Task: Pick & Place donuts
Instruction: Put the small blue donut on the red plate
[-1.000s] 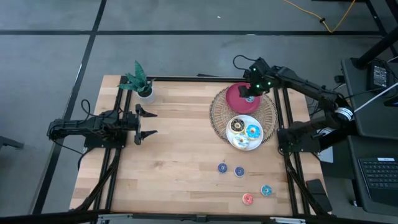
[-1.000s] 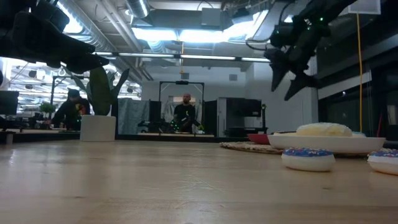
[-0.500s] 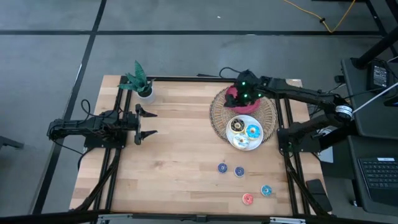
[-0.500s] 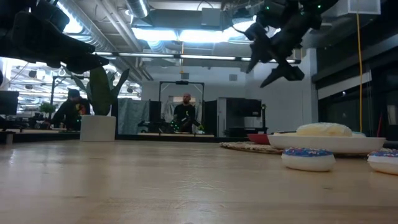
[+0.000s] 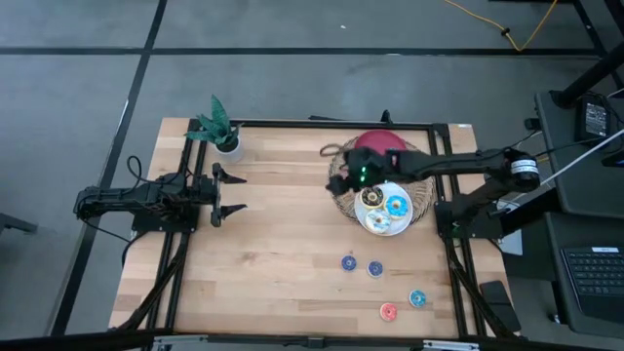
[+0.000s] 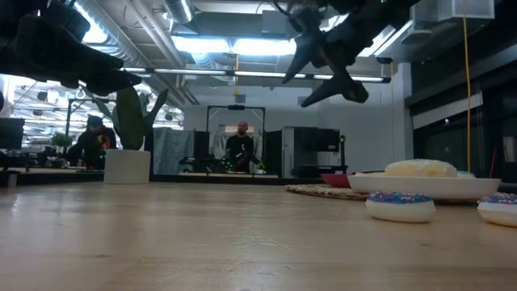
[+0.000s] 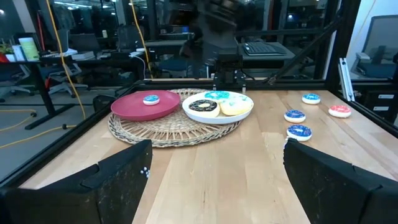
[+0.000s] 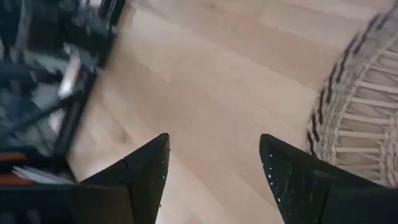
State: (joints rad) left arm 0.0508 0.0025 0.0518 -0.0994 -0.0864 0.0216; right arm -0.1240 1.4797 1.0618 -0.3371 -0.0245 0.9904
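Observation:
Three larger donuts, chocolate (image 5: 370, 197), blue-iced (image 5: 396, 206) and white-iced (image 5: 378, 222), lie on a white plate (image 5: 407, 220). One small blue donut (image 7: 150, 98) rests on the red plate (image 5: 374, 141). Both plates stand on a wicker mat (image 5: 340, 201). Three small blue donuts (image 5: 348, 262) (image 5: 375, 268) (image 5: 417, 298) and a red-pink one (image 5: 388, 312) lie flat on the wood nearer the front. My right gripper (image 5: 334, 178) hangs open and empty high over the mat's left rim, tilted down. My left gripper (image 5: 239, 192) waits open at the table's left side.
A potted green plant (image 5: 224, 136) stands at the far left corner. Black frame rails run along the table's left and right sides. Bare wood (image 5: 283, 244) spreads between the left gripper and the mat. People show in the room behind the table in the low view.
My right gripper has swung from above the red plate toward the table's left edge and a little nearer, across the mat to its left rim, staying high above the table and turning as it went. Its fingers stay apart. No donut has moved.

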